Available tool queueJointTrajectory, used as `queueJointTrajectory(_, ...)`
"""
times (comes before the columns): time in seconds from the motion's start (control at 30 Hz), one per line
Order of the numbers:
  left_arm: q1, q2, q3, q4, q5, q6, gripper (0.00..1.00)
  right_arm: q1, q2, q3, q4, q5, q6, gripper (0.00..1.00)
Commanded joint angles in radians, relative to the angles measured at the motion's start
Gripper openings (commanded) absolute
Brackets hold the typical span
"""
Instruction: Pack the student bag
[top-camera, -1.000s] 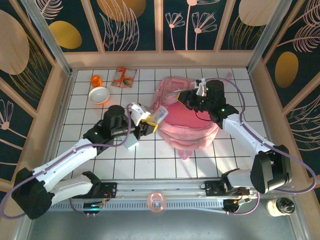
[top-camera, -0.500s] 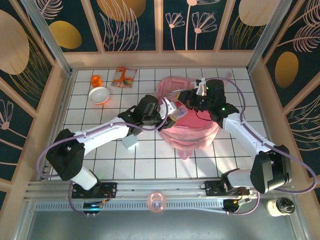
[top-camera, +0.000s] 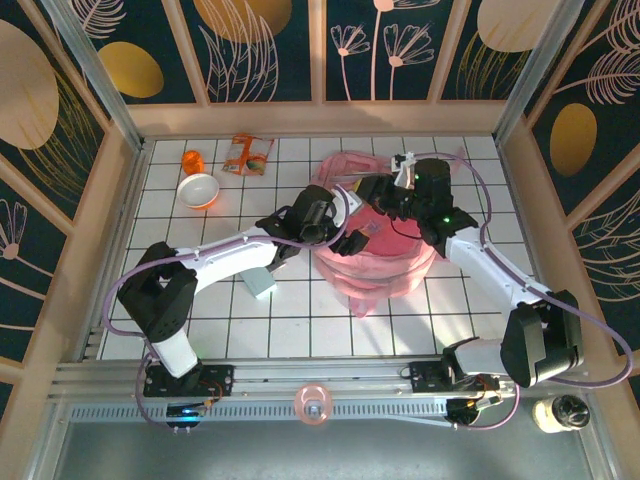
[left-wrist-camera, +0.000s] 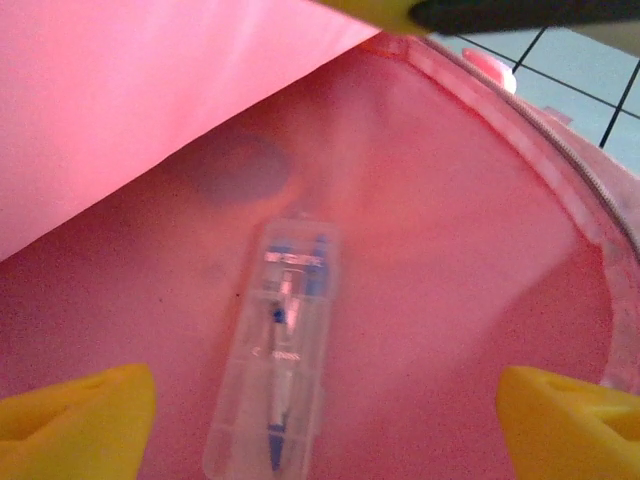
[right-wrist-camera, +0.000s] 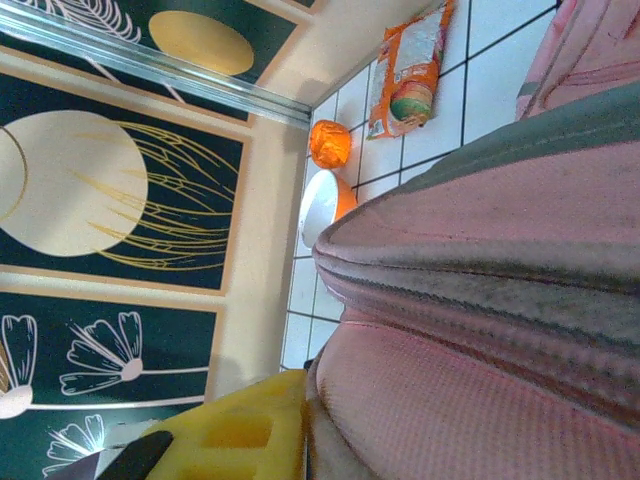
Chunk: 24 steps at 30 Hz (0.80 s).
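Left arm reaching further in than a second ago, left claw (top-camera: 350, 242) now hanging over mouth of pink bag (top-camera: 392, 268), fingers spread wide, released. Clear pen case (left-wrist-camera: 285, 340), carried a second ago, now lying loose on bag lining between yellow fingertips (left-wrist-camera: 80, 405), touching neither. I'm seeing right claw (top-camera: 381, 193) clenching bag's far rim, flap lifting. Bag sitting on counter (top-camera: 330, 330), right of centre. Bowl (top-camera: 198, 189) and snack packet (top-camera: 247, 154) lying close together, back left.
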<state>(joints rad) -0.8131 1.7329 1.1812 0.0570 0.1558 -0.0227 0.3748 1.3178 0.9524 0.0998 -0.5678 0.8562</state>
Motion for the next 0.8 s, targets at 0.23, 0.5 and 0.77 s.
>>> queueJointTrajectory(0.23,0.006,-0.12,-0.036,-0.006,-0.039,-0.264,0.97,0.013,-0.024,-0.043,0.145,0.028,0.015,0.16)
queueJointTrajectory(0.5,0.008,-0.193,-0.025,-0.12,-0.048,-0.406,0.98,0.021,-0.035,-0.062,0.166,0.019,0.017,0.16)
queueJointTrajectory(0.77,0.059,-0.32,-0.03,-0.312,-0.119,-0.504,0.99,0.037,-0.045,-0.059,0.151,0.029,0.003,0.16)
